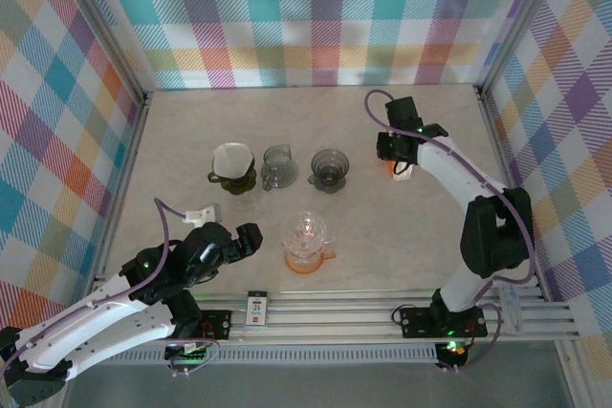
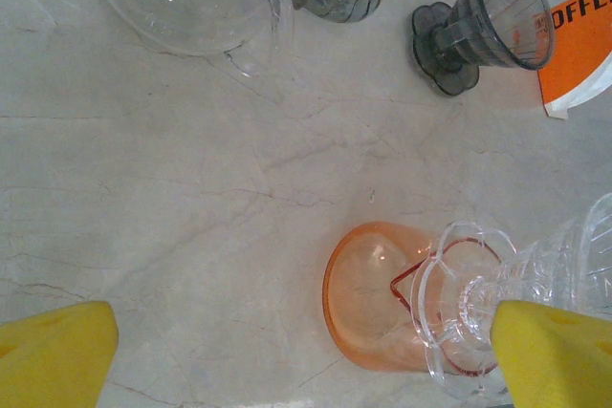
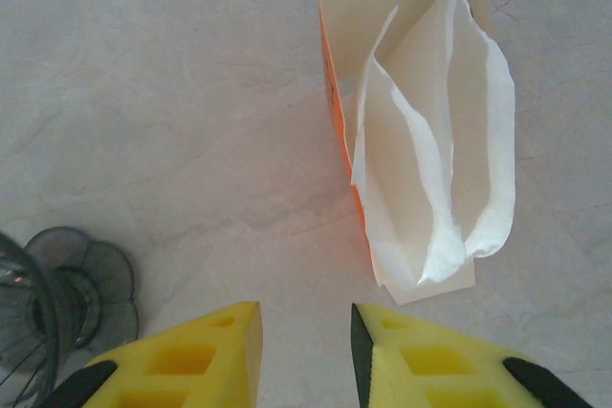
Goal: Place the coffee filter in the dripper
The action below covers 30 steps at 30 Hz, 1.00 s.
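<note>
Three drippers stand on the bench (image 1: 191, 121). Two form a far row, with a glass cup between them: olive dripper (image 1: 234, 181) holding one white filter (image 1: 234, 158), grey dripper (image 1: 330, 169). The clear dripper (image 1: 306, 239) on an orange cup stands nearer. One filter packet (image 3: 421, 140) lies far right by the right claw (image 3: 306, 317), which is narrowly parted and pinching nothing. The left claw (image 2: 301, 317) is spread wide.

Three drippers (image 1: 329, 169), one orange cup (image 2: 368, 293), one filter packet (image 3: 430, 140), one seated white filter (image 1: 234, 158).
</note>
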Motion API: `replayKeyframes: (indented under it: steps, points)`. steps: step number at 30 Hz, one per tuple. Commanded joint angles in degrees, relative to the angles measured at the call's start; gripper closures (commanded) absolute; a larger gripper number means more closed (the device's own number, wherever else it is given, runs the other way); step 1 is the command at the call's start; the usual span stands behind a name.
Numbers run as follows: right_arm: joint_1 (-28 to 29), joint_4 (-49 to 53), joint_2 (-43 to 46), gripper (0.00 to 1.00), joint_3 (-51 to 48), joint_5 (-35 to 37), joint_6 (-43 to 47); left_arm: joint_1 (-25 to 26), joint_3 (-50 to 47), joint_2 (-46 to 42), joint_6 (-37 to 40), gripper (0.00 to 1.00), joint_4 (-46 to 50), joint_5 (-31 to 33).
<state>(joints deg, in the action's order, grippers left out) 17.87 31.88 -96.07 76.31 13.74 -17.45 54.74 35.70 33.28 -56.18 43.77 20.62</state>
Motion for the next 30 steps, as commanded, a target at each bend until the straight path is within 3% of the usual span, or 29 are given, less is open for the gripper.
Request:
replayKeyframes:
  steps: [1,30]
  points:
    - [-0.6,0.1,-2.9,0.69,3.3,1.7,0.3,0.5,-0.7,0.5,-0.7,0.00,0.1,1.1]
    - [-1.6,-1.4,-9.8,0.72,6.3,6.8,2.4,0.5,-0.5,2.1,-0.4,0.00,-0.4,2.0]
